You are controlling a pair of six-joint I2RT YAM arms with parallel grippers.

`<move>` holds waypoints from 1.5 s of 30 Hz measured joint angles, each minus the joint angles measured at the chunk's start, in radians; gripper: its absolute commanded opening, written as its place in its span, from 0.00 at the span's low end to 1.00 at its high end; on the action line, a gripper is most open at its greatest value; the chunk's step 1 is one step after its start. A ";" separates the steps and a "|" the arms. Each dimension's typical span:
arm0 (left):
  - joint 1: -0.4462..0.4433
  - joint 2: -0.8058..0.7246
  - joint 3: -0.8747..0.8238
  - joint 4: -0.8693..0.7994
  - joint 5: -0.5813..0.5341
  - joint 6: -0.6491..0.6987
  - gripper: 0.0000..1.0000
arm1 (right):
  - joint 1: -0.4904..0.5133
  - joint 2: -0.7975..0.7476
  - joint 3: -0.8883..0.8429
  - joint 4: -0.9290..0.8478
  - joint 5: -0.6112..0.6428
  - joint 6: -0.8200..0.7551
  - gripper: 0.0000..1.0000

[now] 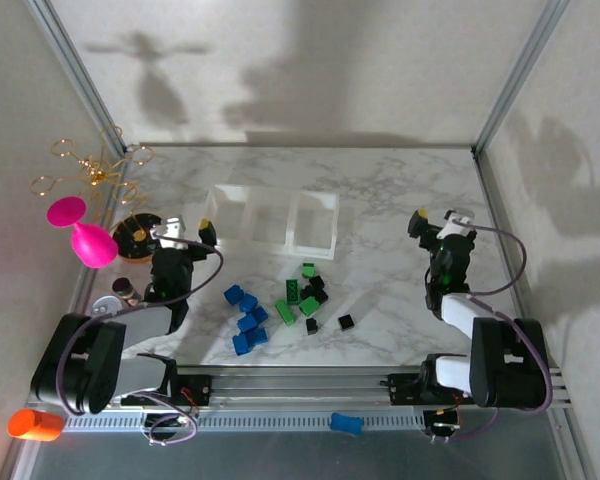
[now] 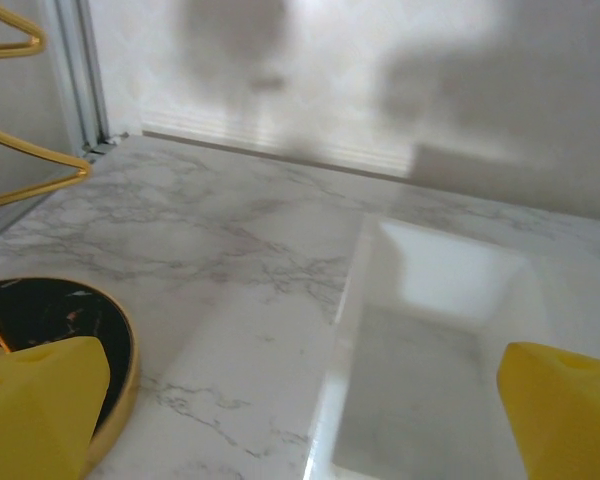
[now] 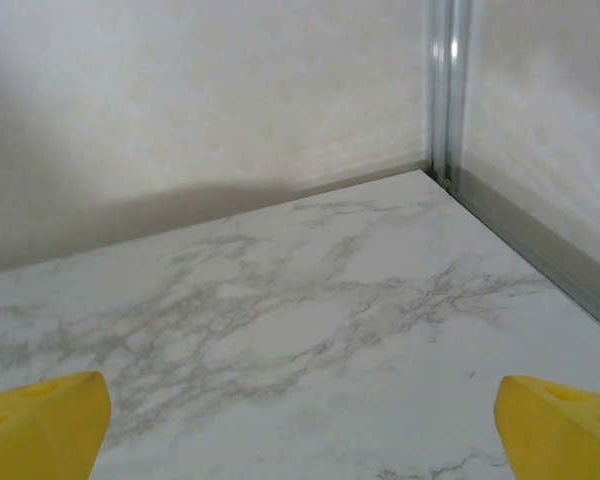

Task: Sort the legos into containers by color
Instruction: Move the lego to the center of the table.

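From my end: left gripper (image 1: pixel 188 230) is spread wide, gripping nothing, sitting btw the round black dish (image 2: pixel 50 320) and the left end of the containers (image 1: pixel 273 217). Right gripper (image 1: pixel 438 222) same deal, fingers wide apart, empty, over bare table (image 1: pixel 400 190) well off to the right. Legos (image 1: pixel 280 305) all lie loose just in front of the containers, blue on the left, green + black toward the middle.
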 measured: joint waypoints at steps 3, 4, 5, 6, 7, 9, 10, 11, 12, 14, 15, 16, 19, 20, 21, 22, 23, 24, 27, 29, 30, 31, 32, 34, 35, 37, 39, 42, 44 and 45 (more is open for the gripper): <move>-0.010 -0.097 0.017 -0.103 -0.010 -0.021 0.99 | -0.008 -0.044 0.055 -0.102 0.021 0.081 0.99; -0.010 -0.138 0.027 -0.137 -0.017 -0.037 0.99 | -0.012 -0.055 0.073 -0.141 0.021 0.114 0.99; -0.010 -0.169 0.034 -0.158 -0.022 -0.049 0.99 | -0.015 -0.061 0.085 -0.170 0.021 0.137 0.99; -0.010 -0.206 0.042 -0.180 -0.025 -0.066 0.99 | -0.018 -0.066 0.100 -0.210 0.020 0.169 0.99; -0.009 -0.241 0.047 -0.198 -0.023 -0.081 0.99 | -0.021 -0.071 0.114 -0.251 0.019 0.198 0.99; -0.003 -0.311 0.050 -0.227 -0.014 -0.113 0.99 | -0.023 -0.073 0.140 -0.322 0.013 0.241 0.99; 0.001 -0.349 0.050 -0.241 -0.014 -0.135 0.99 | -0.025 -0.073 0.154 -0.360 0.005 0.261 0.99; 0.004 -0.378 0.050 -0.251 -0.017 -0.158 1.00 | -0.026 -0.073 0.165 -0.390 -0.004 0.276 0.99; 0.005 -0.412 0.050 -0.265 -0.031 -0.190 1.00 | -0.026 -0.074 0.178 -0.425 -0.015 0.290 0.99; 0.010 -0.465 0.049 -0.292 -0.065 -0.253 0.99 | -0.026 -0.074 0.199 -0.476 -0.039 0.308 0.99; 0.013 -0.491 0.049 -0.312 -0.083 -0.289 0.99 | -0.026 -0.078 0.209 -0.507 -0.053 0.316 0.99; 0.016 -0.508 0.049 -0.330 -0.092 -0.319 0.99 | -0.026 -0.083 0.216 -0.532 -0.068 0.323 0.99; 0.016 -0.534 0.050 -0.391 -0.101 -0.394 0.99 | -0.025 -0.097 0.244 -0.619 -0.118 0.334 0.99; 0.016 -0.534 0.055 -0.419 -0.100 -0.414 0.99 | -0.024 -0.100 0.249 -0.635 -0.131 0.336 0.99; 0.016 -0.529 0.066 -0.462 -0.093 -0.433 0.99 | -0.020 -0.106 0.257 -0.665 -0.149 0.338 0.99; 0.016 -0.523 0.077 -0.500 -0.082 -0.447 0.99 | -0.015 -0.111 0.259 -0.687 -0.164 0.339 0.99; 0.014 -0.520 0.089 -0.535 -0.071 -0.460 0.99 | -0.007 -0.117 0.261 -0.706 -0.175 0.340 0.99; 0.008 -0.519 0.099 -0.573 -0.059 -0.472 0.99 | 0.006 -0.122 0.262 -0.732 -0.189 0.341 0.99; -0.038 -0.534 0.117 -0.675 -0.027 -0.515 0.99 | 0.059 -0.130 0.264 -0.806 -0.222 0.341 0.99; -0.073 -0.549 0.121 -0.736 -0.013 -0.540 0.99 | 0.095 -0.137 0.264 -0.847 -0.239 0.342 0.99; -0.095 -0.559 0.121 -0.771 -0.004 -0.555 0.99 | 0.116 -0.142 0.264 -0.867 -0.249 0.343 0.99; -0.111 -0.568 0.121 -0.801 0.005 -0.569 0.99 | 0.138 -0.145 0.265 -0.885 -0.255 0.346 0.99; -0.128 -0.575 0.121 -0.832 0.012 -0.579 0.99 | 0.168 -0.150 0.266 -0.904 -0.262 0.349 0.99; -0.161 -0.584 0.121 -0.892 0.029 -0.599 0.99 | 0.230 -0.156 0.266 -0.931 -0.274 0.350 0.99; -0.177 -0.587 0.121 -0.923 0.034 -0.606 0.99 | 0.269 -0.157 0.266 -0.944 -0.277 0.351 0.99; -0.207 -0.587 0.123 -0.986 0.039 -0.617 0.99 | 0.351 -0.157 0.266 -0.967 -0.284 0.354 0.99; -0.231 -0.579 0.131 -1.053 0.040 -0.623 0.99 | 0.431 -0.157 0.266 -0.985 -0.287 0.365 0.99; -0.267 -0.538 0.161 -1.139 0.036 -0.630 0.99 | 0.552 -0.152 0.268 -1.002 -0.287 0.388 0.99; -0.298 -0.511 0.174 -1.179 0.029 -0.638 0.97 | 0.625 -0.139 0.279 -1.014 -0.286 0.405 0.99; -0.319 -0.497 0.178 -1.197 0.023 -0.642 0.97 | 0.664 -0.130 0.287 -1.018 -0.280 0.413 0.99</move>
